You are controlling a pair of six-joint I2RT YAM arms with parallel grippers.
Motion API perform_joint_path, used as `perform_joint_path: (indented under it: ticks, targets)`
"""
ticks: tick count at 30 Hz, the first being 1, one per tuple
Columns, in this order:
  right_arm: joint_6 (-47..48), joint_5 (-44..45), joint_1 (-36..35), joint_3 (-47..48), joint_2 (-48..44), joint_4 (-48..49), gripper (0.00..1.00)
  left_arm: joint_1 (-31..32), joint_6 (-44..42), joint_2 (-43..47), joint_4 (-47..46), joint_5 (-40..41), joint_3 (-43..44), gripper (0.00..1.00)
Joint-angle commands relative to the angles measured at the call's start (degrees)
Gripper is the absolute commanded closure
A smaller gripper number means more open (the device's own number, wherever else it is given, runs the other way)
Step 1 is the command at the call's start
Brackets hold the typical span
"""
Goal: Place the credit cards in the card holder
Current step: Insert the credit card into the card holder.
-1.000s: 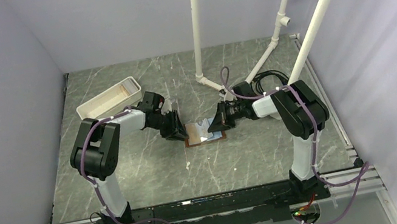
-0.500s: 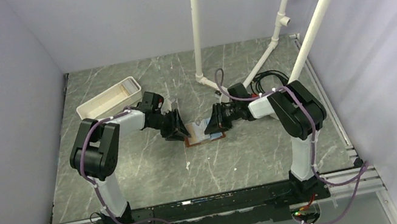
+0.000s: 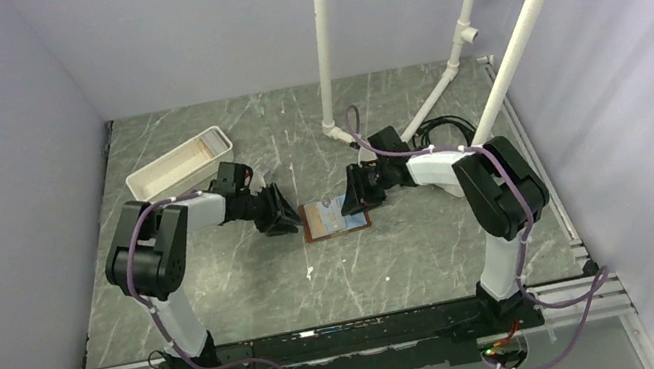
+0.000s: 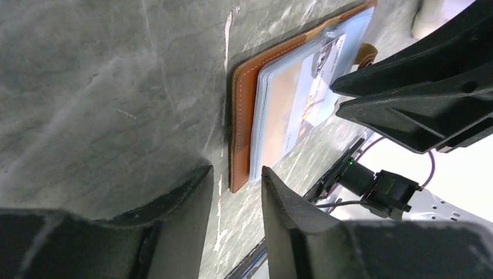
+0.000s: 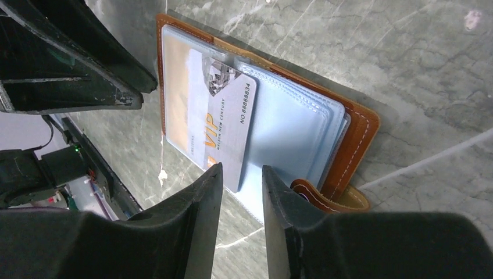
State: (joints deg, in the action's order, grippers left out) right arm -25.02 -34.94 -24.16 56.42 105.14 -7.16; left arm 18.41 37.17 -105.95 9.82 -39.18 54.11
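Note:
The brown leather card holder [image 3: 337,217] lies open on the table between my grippers. In the right wrist view [image 5: 356,137] it holds pale blue sleeves [image 5: 290,131], and a grey VIP credit card [image 5: 225,125] sits partly in a sleeve, its lower end sticking out. The strap tab [image 5: 331,197] lies at the holder's near corner. My right gripper [image 5: 241,171] hovers just off the card's free end, jaws narrowly parted, nothing between them. My left gripper [image 4: 237,180] is just off the holder's opposite edge [image 4: 241,116], jaws narrowly parted and empty.
A long white plastic tray [image 3: 179,164] stands at the back left, behind the left arm. White pipes [image 3: 321,43] rise at the back middle and back right, with black cables [image 3: 440,129] beside them. The enclosure walls close in both sides.
Both grippers have stayed close to the card holder, shifting only slightly. The right gripper still partly covers the holder.

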Motion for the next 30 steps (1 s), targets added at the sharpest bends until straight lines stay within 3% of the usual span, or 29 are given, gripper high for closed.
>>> perform_joint_path:
  ticks: [1,9,20,25,30]
  targets:
    - [0.9,0.8,-1.0,1.8,1.5,0.6,0.67,-0.5,8.3,1.0,-12.0,0.5,-5.1,0.54]
    - [-2.4,-0.8,-3.7,3.1,4.3,5.2,0.75,-0.7,14.2,-1.8,-24.0,-3.1,-8.4,0.48]
    - [-6.4,-4.1,-7.2,5.3,7.6,10.7,0.78,-0.7,17.6,-4.6,-32.5,-6.3,-9.8,0.44]
    - [-7.8,-4.4,-7.7,4.3,7.3,12.2,0.77,-0.7,20.1,-4.5,-37.0,-8.9,-10.1,0.45]
    - [-3.9,1.2,-7.3,4.7,3.8,3.4,0.68,-0.7,24.9,-5.4,-43.6,-11.6,-10.9,0.45]
